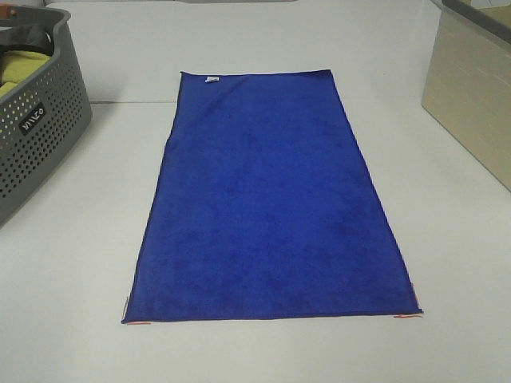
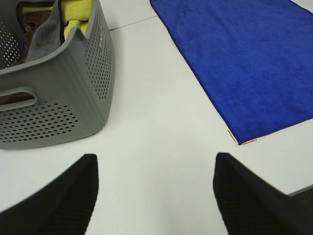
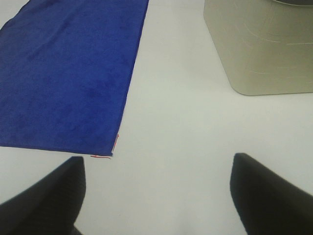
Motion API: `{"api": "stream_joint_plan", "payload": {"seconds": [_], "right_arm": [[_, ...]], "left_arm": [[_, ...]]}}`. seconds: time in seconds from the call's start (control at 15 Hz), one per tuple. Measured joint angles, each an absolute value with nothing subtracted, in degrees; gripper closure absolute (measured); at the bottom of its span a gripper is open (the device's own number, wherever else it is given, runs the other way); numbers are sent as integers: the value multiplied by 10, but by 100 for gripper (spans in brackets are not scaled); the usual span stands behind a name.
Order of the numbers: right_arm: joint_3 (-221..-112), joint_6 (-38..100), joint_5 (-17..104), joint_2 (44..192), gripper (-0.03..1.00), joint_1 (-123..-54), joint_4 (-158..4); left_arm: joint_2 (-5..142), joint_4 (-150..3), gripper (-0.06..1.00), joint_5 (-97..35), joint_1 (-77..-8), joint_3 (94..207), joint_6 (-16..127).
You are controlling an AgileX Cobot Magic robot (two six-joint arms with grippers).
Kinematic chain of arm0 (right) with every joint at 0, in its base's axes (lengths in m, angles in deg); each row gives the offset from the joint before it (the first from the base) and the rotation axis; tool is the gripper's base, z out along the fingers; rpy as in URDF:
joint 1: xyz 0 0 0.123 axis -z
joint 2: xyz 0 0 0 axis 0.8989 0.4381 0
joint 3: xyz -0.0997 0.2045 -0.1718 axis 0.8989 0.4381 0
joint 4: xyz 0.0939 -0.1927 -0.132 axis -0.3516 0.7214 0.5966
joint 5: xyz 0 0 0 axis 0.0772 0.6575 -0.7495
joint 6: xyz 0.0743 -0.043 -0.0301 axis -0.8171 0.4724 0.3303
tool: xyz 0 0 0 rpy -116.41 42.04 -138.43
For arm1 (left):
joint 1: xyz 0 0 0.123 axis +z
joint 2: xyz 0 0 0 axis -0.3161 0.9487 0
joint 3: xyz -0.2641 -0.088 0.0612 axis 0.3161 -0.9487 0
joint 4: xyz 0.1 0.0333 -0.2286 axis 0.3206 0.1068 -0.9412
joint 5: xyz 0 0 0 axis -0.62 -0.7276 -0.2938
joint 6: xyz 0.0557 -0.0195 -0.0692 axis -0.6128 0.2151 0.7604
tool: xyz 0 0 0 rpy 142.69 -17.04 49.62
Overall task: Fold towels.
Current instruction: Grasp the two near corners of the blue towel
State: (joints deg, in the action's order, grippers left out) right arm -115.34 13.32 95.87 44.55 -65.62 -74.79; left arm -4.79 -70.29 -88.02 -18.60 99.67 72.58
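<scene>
- Towel (image 1: 271, 199) lies flat and fully spread on the table (image 1: 80, 263), single layer, long axis running away from the robot. White tag (image 1: 211, 79) sits at the far short edge.
- No fold, crease or doubled edge visible anywhere. Judged: folding not yet begun; every fold is left to do.
- Near corners sit on small red marks (image 1: 136, 322), one each side, so the towel looks squared up and ready.
- Left gripper (image 2: 155, 157): jaws wide apart, nothing between them, over bare table short of the near-left corner, apart from the cloth.
- Right gripper (image 3: 159, 157): jaws wide apart, empty, over bare table near the near-right corner, not touching it.
- Neither arm shows in the high view.
- Grey basket (image 1: 40, 152) at left holds a yellow-green cloth (image 2: 80, 12) and other fabric; beige bin (image 1: 471, 96) at right. Both well clear of the towel.
- Likely first step: each gripper takes its near corner.
</scene>
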Motion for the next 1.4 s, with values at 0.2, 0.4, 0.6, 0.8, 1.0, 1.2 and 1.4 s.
{"api": "stream_joint_plan", "payload": {"seconds": [0.2,0.4,0.6,0.8,1.0,1.2,1.4], "right_arm": [[-1153,133,959,446,20,-656,-748],[-1153,133,959,446,20,-656,-748],[-1153,133,959,446,20,-656,-748],[-1153,133,959,446,20,-656,-748],[-1153,133,959,446,20,-656,-748],[-1153,133,959,446,20,-656,-748],[-1153,133,959,446,20,-656,-748]], "left_arm": [[-48,-703,30,-880,-186,997,726],[-48,-703,30,-880,-186,997,726],[-48,-703,30,-880,-186,997,726],[-48,-703,30,-880,-186,997,726],[-48,-703,30,-880,-186,997,726],[-48,-703,30,-880,-186,997,726],[-48,-703,30,-880,-186,997,726]]}}
